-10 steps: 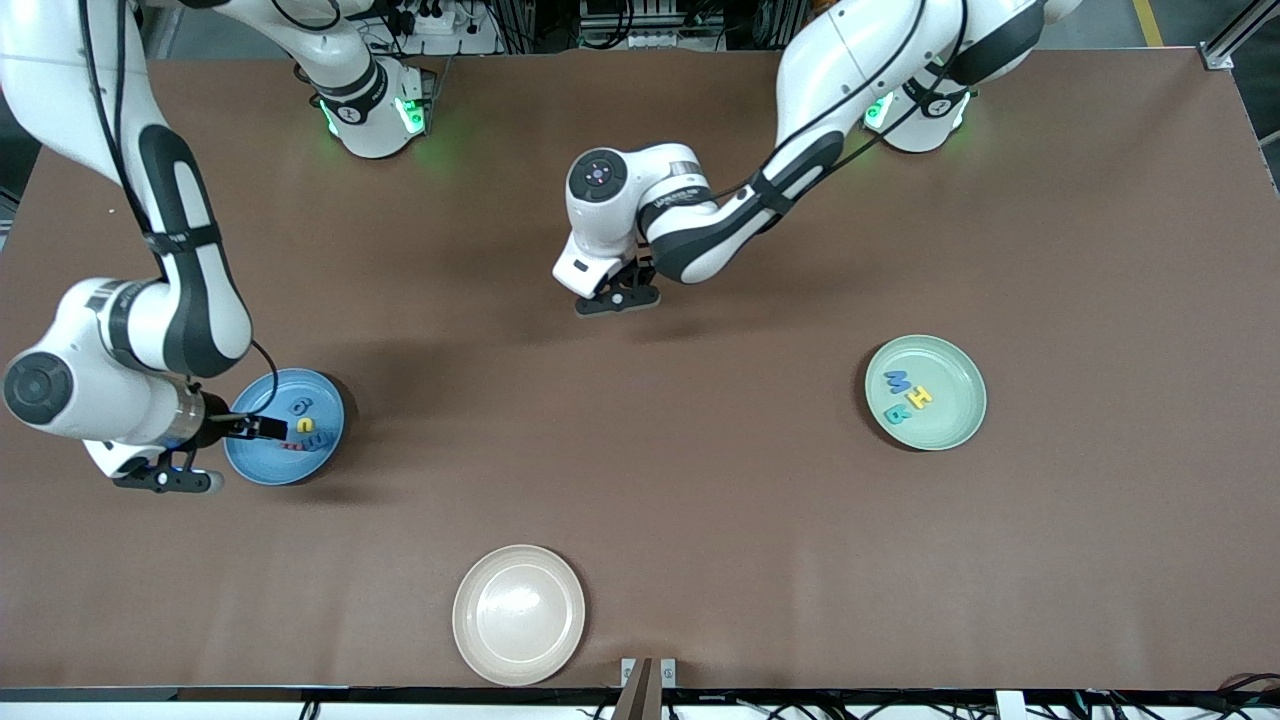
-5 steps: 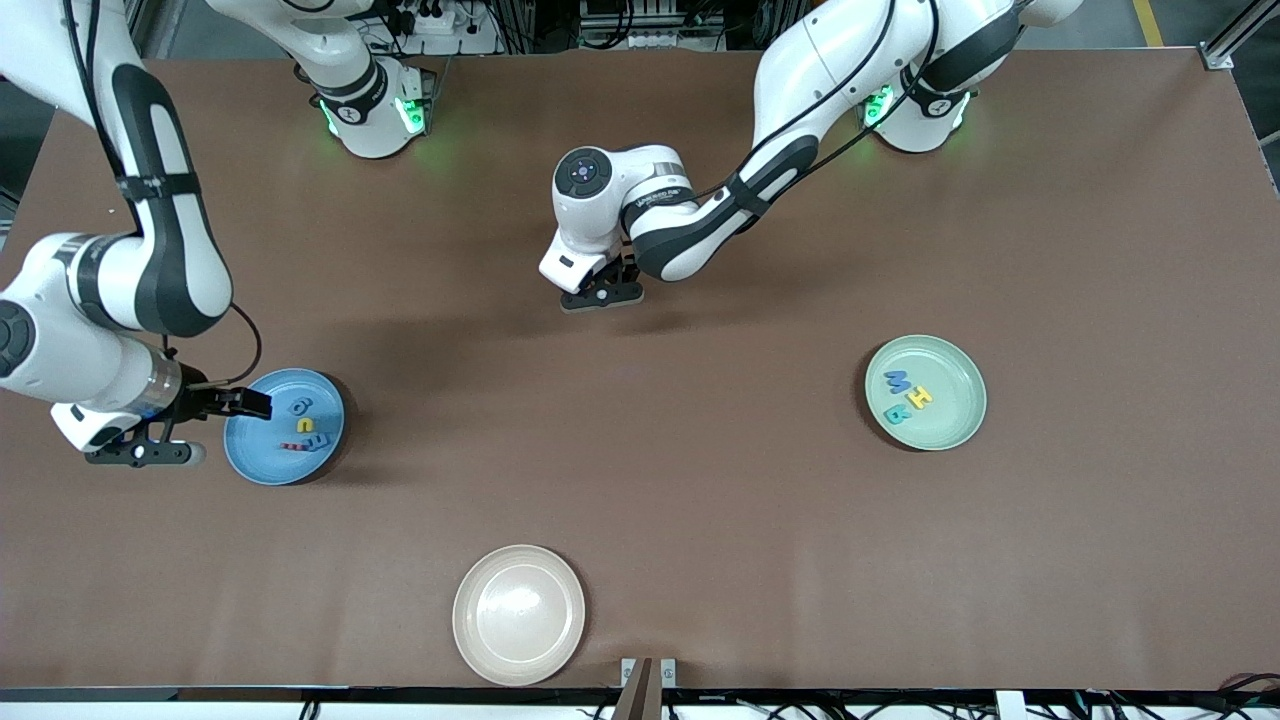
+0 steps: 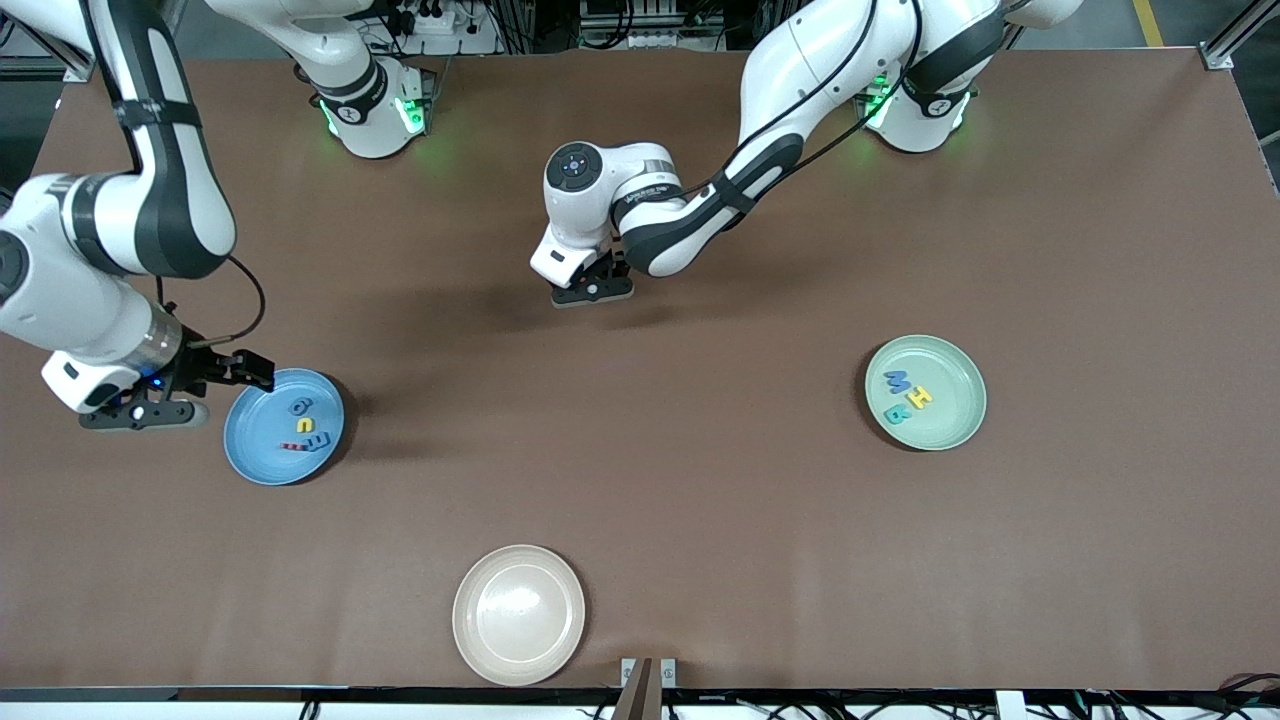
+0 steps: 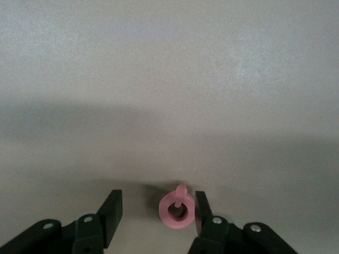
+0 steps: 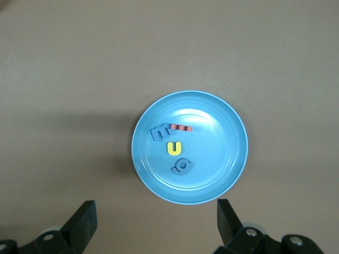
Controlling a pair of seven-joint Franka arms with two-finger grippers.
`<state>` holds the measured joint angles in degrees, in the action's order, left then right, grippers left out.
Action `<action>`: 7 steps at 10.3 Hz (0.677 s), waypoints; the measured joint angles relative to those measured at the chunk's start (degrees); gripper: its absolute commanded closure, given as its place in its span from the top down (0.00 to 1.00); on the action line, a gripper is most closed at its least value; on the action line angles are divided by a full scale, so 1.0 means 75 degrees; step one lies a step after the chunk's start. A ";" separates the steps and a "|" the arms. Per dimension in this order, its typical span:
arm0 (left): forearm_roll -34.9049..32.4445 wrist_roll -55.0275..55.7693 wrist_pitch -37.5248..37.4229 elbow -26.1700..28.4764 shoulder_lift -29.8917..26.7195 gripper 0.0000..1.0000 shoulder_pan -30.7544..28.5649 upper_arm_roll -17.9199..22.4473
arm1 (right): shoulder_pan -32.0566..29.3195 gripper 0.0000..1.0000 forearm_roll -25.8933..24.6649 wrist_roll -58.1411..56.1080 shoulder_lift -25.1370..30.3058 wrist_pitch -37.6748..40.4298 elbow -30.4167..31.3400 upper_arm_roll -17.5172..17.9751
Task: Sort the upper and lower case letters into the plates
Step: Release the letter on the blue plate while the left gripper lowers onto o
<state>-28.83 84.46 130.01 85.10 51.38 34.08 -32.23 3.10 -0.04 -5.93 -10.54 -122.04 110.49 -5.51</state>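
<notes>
The round sky-blue plate (image 3: 284, 427) sits toward the right arm's end of the table and holds four tiny flat letters: a blue "m" (image 5: 159, 131), a red piece (image 5: 181, 128) beside it, a yellow "u" (image 5: 174, 148) and a blue "a" (image 5: 181, 166). The pale green plate (image 3: 926, 392), toward the left arm's end, carries a blue "M" (image 3: 897, 380), a yellow "H" (image 3: 918, 397) and a teal "B" (image 3: 896, 413). A cream-beige plate (image 3: 519, 614) lies nearest the front camera. The right gripper (image 5: 155, 222) hangs beside the blue plate's rim, jaws spread wide and empty. The left gripper (image 4: 157, 211) hovers over bare table mid-table, its jaws partly apart, a small pink ring-shaped letter (image 4: 176, 210) touching one finger (image 4: 203, 207).
</notes>
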 measured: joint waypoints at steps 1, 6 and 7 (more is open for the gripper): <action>0.0000 0.0000 0.0011 -0.0016 0.0019 0.63 0.0056 0.0069 | 0.0000 1.00 -0.0003 0.0000 0.0112 0.0000 0.0064 0.0010; 0.0000 0.0000 0.0096 -0.0233 0.0139 0.63 0.0286 0.0278 | -0.0016 1.00 -0.0009 -0.0001 0.0617 0.0001 0.0394 0.0046; 0.0000 0.0000 0.0130 -0.0249 0.0186 0.63 0.0303 0.0281 | -0.0046 1.00 -0.0009 -0.0001 0.0721 0.0027 0.0408 0.0094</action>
<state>-28.83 84.46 130.98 83.23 52.77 36.35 -30.12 2.75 -0.11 -5.94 -5.13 -121.83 113.55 -4.80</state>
